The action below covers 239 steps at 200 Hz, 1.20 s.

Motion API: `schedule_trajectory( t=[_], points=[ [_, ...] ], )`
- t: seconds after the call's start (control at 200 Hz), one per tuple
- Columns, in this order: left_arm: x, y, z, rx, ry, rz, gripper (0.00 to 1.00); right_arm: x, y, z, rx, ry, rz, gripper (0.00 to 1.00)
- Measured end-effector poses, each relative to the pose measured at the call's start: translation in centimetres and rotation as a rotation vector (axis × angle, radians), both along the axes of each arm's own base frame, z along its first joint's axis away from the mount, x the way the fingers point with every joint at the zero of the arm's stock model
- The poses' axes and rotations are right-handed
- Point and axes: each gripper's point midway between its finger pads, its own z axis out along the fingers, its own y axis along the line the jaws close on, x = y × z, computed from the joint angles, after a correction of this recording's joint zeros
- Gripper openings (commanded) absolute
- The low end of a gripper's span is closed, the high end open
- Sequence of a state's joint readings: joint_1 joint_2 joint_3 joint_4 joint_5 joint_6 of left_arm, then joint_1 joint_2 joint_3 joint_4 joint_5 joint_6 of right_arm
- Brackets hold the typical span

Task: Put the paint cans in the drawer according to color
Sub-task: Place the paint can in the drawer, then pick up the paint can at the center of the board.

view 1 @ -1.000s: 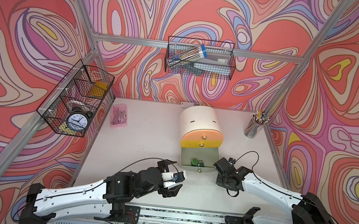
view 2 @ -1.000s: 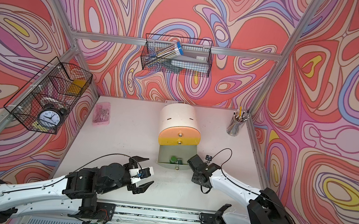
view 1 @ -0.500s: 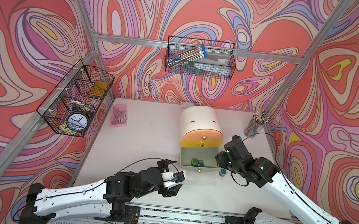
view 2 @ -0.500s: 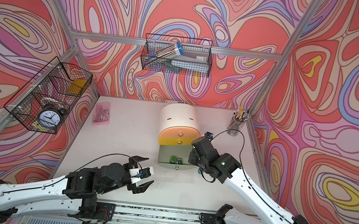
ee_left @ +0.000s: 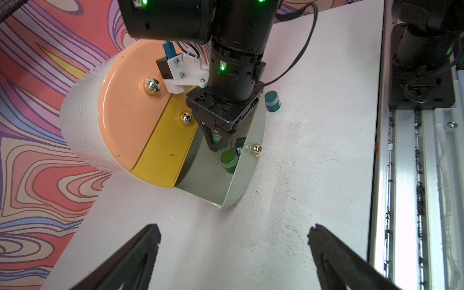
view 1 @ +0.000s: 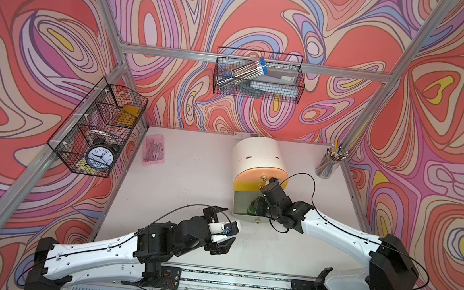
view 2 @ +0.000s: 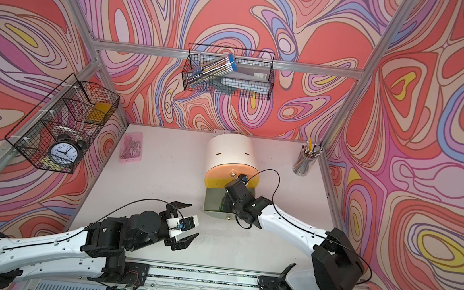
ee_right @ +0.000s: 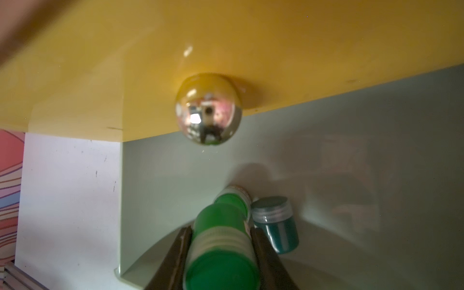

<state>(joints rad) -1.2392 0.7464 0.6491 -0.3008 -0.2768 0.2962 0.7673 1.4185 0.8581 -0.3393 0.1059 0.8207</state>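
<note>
Chest of drawers point(view 1: 256, 154) stands on the desk point(view 1: 190, 182), toward the back wall. Its peach front point(ee_left: 125, 113) and yellow front point(ee_left: 163, 153) are shut. The grey-green bottom drawer point(ee_left: 241, 175) is pulled out.

Right pincer point(ee_left: 216, 147) reaches down into the open drawer and pinches a green paint can point(ee_right: 221, 241) between its fingers point(ee_right: 175, 258). Cannot tell whether the can touches the drawer floor.

Two more cans rest in the same drawer just beyond the held one: a second green can point(ee_right: 233, 200) and a teal can point(ee_right: 273, 223), side by side near the curved front panel.

A loose teal can point(ee_left: 272, 101) stands on the desk outside the drawer, just beside the end of its front panel.

Left pincer point(ee_left: 233, 228) is spread wide and holds nothing. It hovers over bare desk in front of the open drawer, apart from it.
</note>
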Motion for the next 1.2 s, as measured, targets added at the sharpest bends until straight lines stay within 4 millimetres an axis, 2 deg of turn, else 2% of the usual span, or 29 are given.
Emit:
schedule_trajectory(
  t=[0.11, 0.16, 0.28, 0.381, 0.516, 0.626, 0.696, 0.806, 0.911, 0.976, 1.062, 1.197],
  points=[
    [0.0, 0.0, 0.0, 0.000, 0.000, 0.000, 0.99, 0.0, 0.0, -1.0, -0.009, 0.011, -0.004, 0.45],
    [0.0, 0.0, 0.0, 0.000, 0.000, 0.000, 0.99, 0.0, -0.1, -1.1, -0.011, 0.010, -0.006, 0.52],
    [0.0, 0.0, 0.0, 0.000, 0.000, 0.000, 0.99, 0.0, -0.3, -0.5, -0.008, -0.003, -0.009, 0.58],
    [0.0, 0.0, 0.0, 0.000, 0.000, 0.000, 0.99, -0.4, -1.1, 0.7, -0.013, -0.018, -0.019, 0.57],
    [0.0, 0.0, 0.0, 0.001, 0.000, 0.000, 0.99, -1.5, -3.8, 3.8, -0.037, -0.071, -0.063, 0.57],
    [0.0, 0.0, 0.0, 0.001, 0.000, 0.000, 0.99, -2.7, -7.3, 6.6, -0.075, -0.129, -0.138, 0.57],
    [0.0, 0.0, 0.0, 0.001, 0.001, -0.001, 0.99, -3.3, -9.6, 7.2, -0.118, -0.140, -0.197, 0.56],
    [0.0, 0.0, -0.1, 0.003, 0.002, -0.001, 0.99, -3.2, -13.2, 5.6, -0.187, -0.092, -0.296, 0.56],
    [0.0, 0.0, -0.1, 0.006, 0.003, -0.001, 0.99, -3.0, -17.2, 1.8, -0.225, 0.010, -0.416, 0.56],
    [0.0, 0.1, -0.2, 0.009, 0.005, 0.000, 0.99, -3.4, -19.0, -0.4, -0.227, 0.075, -0.466, 0.56],
    [0.0, 0.1, -0.2, 0.009, 0.004, 0.000, 0.99, -3.5, -19.6, -2.0, -0.207, 0.131, -0.481, 0.56],
    [0.0, 0.1, -0.2, 0.008, 0.004, 0.000, 0.99, -2.6, -18.3, -3.4, -0.154, 0.175, -0.436, 0.56]
  ],
)
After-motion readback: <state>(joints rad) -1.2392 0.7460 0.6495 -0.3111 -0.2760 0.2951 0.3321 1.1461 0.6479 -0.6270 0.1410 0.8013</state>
